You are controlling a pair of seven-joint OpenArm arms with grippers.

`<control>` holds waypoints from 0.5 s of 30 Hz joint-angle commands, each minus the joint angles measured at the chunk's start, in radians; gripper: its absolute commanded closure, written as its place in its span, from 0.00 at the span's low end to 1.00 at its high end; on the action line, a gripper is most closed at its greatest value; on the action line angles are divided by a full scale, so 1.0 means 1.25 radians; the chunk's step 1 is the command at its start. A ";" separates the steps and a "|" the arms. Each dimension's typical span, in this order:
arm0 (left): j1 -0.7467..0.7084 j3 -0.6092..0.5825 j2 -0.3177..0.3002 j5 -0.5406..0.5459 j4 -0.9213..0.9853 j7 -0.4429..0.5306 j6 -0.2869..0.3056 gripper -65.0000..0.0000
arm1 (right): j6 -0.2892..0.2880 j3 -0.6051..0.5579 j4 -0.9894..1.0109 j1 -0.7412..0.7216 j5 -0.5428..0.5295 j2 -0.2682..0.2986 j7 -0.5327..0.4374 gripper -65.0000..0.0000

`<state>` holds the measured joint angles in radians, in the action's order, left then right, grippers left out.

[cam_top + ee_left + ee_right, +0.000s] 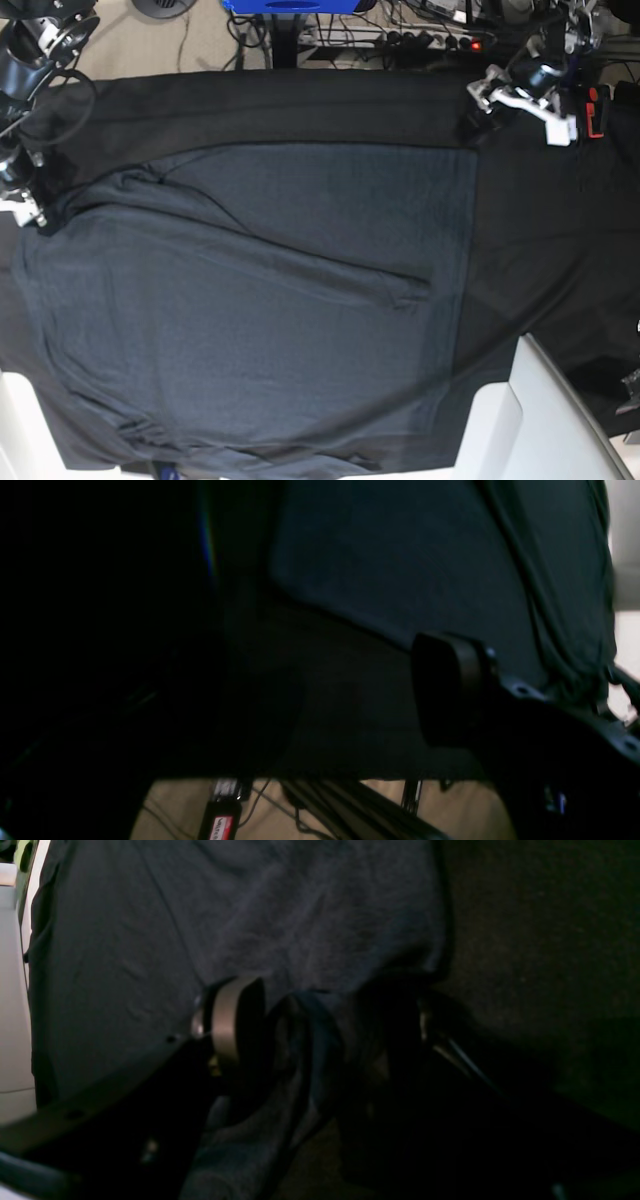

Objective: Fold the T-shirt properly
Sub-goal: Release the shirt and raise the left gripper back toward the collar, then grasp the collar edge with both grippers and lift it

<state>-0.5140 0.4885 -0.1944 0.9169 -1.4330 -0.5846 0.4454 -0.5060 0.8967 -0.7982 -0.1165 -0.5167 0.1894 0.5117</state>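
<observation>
The dark grey T-shirt [270, 300] lies spread flat on the black tablecloth [540, 230], with one long sleeve folded across its middle. My left gripper [482, 108] hovers at the shirt's far right corner. In the left wrist view the left gripper [320, 695] is open over bare tablecloth, its pad [445, 690] just off the T-shirt [400, 555] edge. My right gripper [28, 208] sits at the shirt's far left corner. In the right wrist view the right gripper [325, 1030] stands partly apart around a raised fold of the T-shirt [310, 1040], with a dark gap beside the pad [235, 1020].
White blocks stand at the near right [530, 420] and near left [20, 420] corners. Cables and a power strip [430, 40] lie on the floor behind the table. The table's edge and tan floor [185, 805] show below the left gripper.
</observation>
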 commanded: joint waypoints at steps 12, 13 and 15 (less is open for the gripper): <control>-0.007 0.010 -0.010 0.012 -0.017 0.013 0.008 0.14 | 0.052 -0.006 -0.041 0.050 0.026 -0.034 0.029 0.34; -0.007 0.010 -0.010 0.012 -0.017 0.013 0.008 0.14 | 0.052 -0.006 -0.041 0.046 0.026 -0.034 0.029 0.34; -0.007 0.016 -0.010 0.012 -0.017 0.013 0.008 0.14 | 0.052 -0.006 -0.040 0.040 0.026 -0.034 0.029 0.34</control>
<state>-0.5163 0.4995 -0.1940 0.9173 -1.4368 -0.5842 0.4454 -0.4824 0.8928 -0.8581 -0.0708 -0.5388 0.1486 0.4931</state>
